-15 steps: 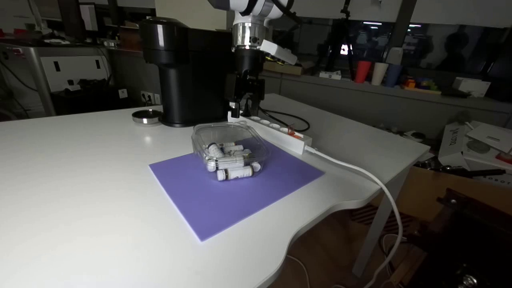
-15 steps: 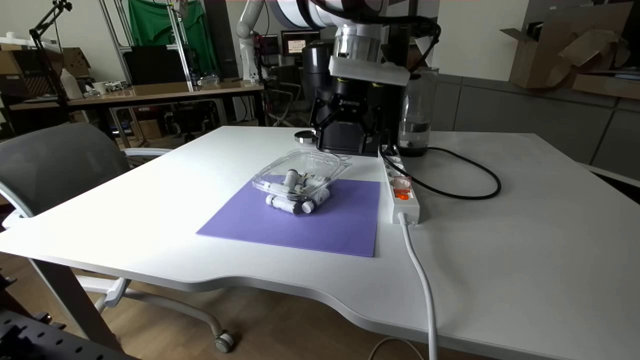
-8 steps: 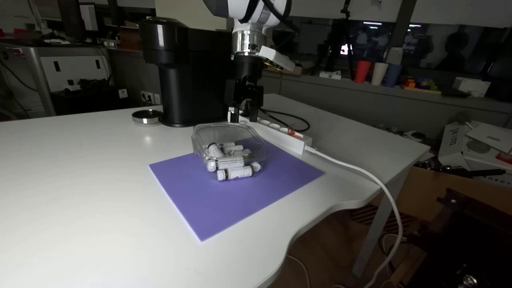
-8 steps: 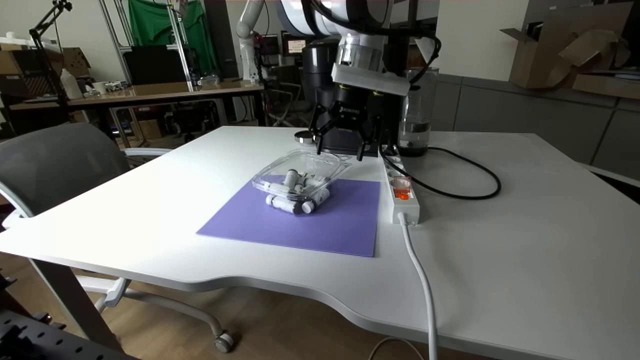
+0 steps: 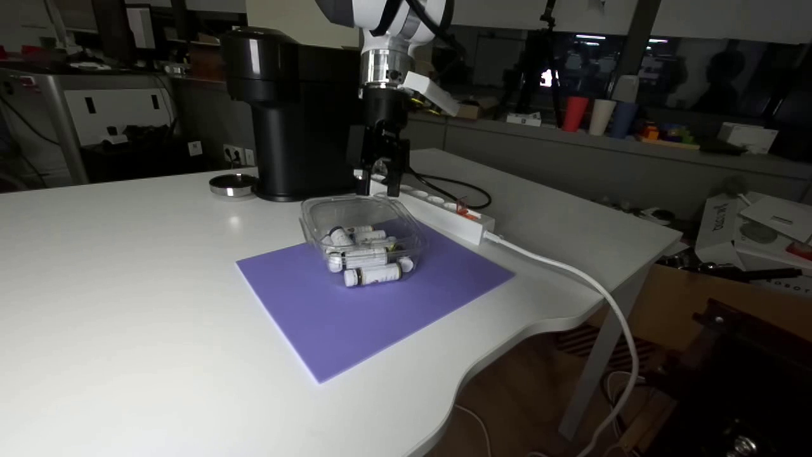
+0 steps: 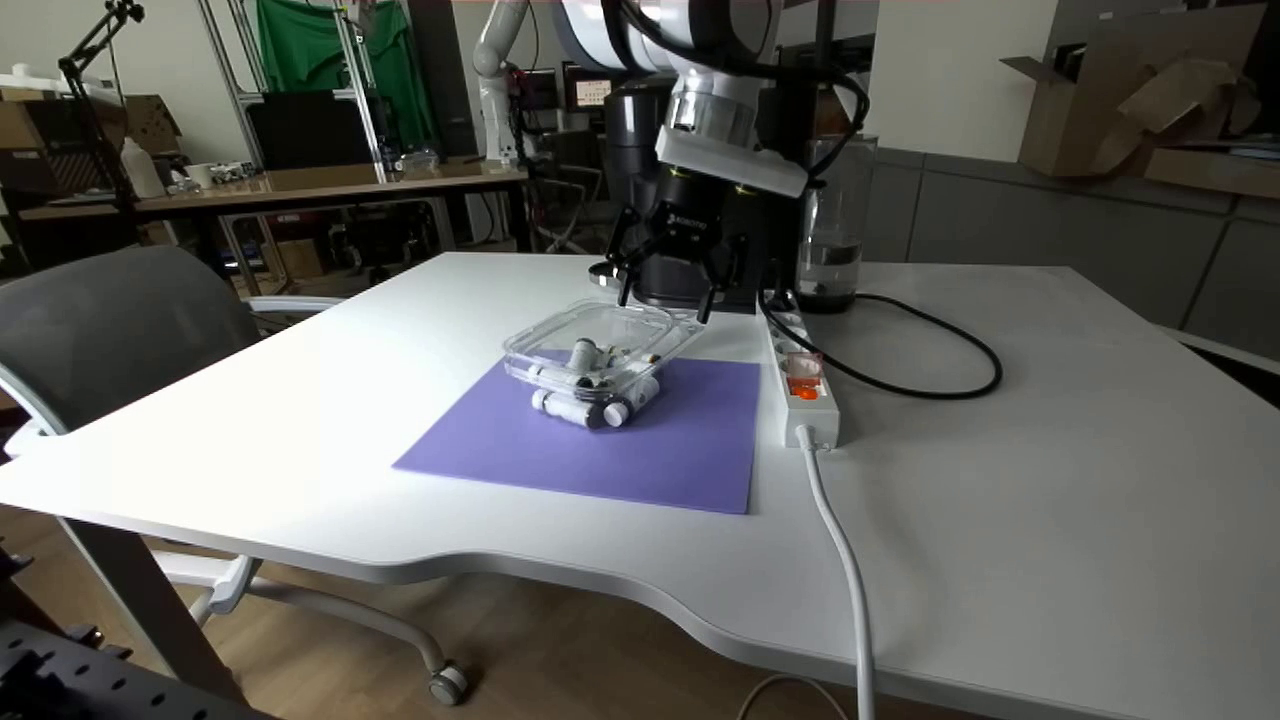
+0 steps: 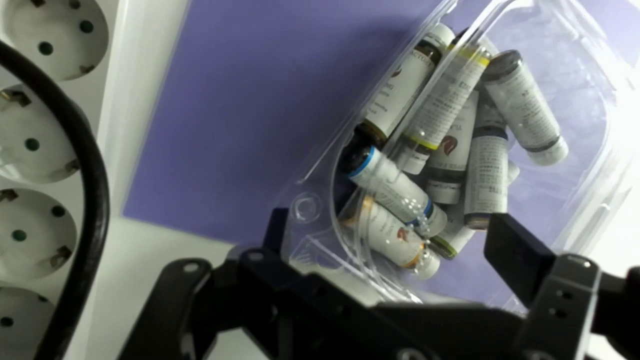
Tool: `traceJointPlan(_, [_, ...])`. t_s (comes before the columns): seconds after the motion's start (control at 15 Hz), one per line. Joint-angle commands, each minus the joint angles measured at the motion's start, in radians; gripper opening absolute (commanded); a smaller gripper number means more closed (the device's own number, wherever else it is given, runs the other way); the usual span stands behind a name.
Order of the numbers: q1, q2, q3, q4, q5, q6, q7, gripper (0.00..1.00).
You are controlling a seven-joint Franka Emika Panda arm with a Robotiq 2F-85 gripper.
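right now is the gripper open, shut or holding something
Gripper: open, jaws apart, holding nothing, beside the rim of the clear plastic container; whether it touches the container cannot be told.

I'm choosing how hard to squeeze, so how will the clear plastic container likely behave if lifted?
The clear plastic container will probably flex, since its see-through walls look thin. Its shiny surface could prove slippery. Moving it may set the white-labelled vials rolling, as they are cylindrical and mostly lie on their sides.
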Motion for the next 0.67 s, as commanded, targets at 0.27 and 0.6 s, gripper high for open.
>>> traceJointPlan(0.27, [-0.043, -0.037, 0.036, 0.019, 0.09, -0.153, -0.055, 1.0])
traceJointPlan(0.6, [-0.037, -0.096, 0.04, -0.002, 0.13, -0.247, -0.102, 1.0])
